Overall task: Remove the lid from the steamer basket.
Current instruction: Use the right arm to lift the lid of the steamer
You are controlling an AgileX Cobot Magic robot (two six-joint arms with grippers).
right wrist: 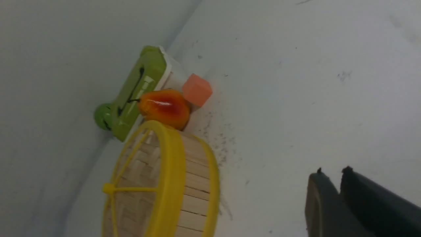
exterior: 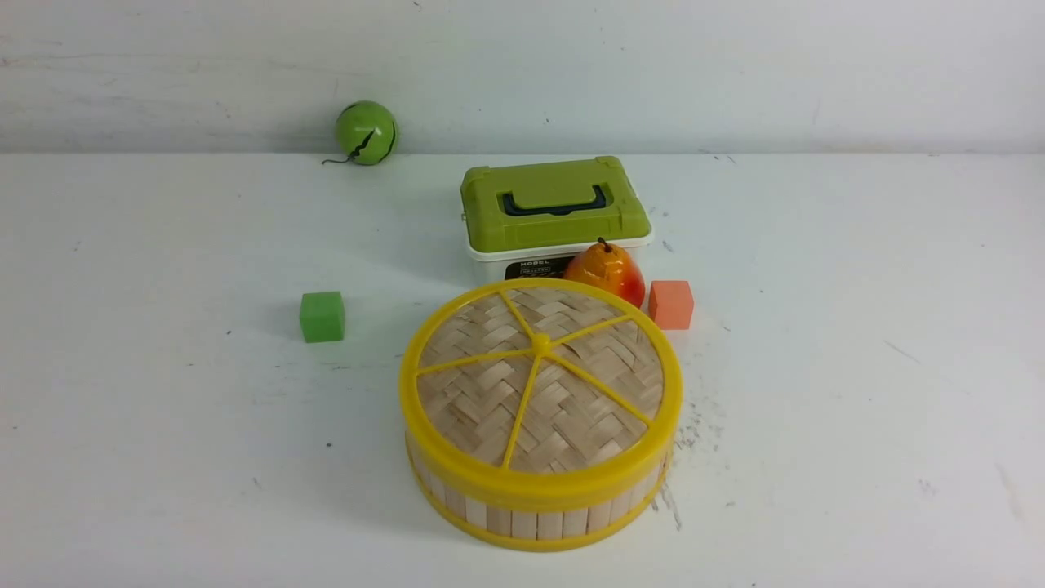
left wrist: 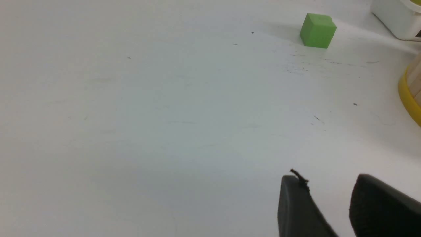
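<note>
Neither tool held anything. On the left tool the two dark fingers stood apart, with pale desk showing between them; on the right tool the fingers were nearly together, leaving only a thin slit. Both hung over bare desk, clear of the steamer basket, and neither showed in the front view.

The basket sat near the middle of the desk, with the lid seated flat on its top rim and closing it. A pear stood just behind the basket, in front of a white box with a green lid. An orange cube lay beside the pear on the right. A green cube lay off to the left, and a green ball rested by the back wall.
</note>
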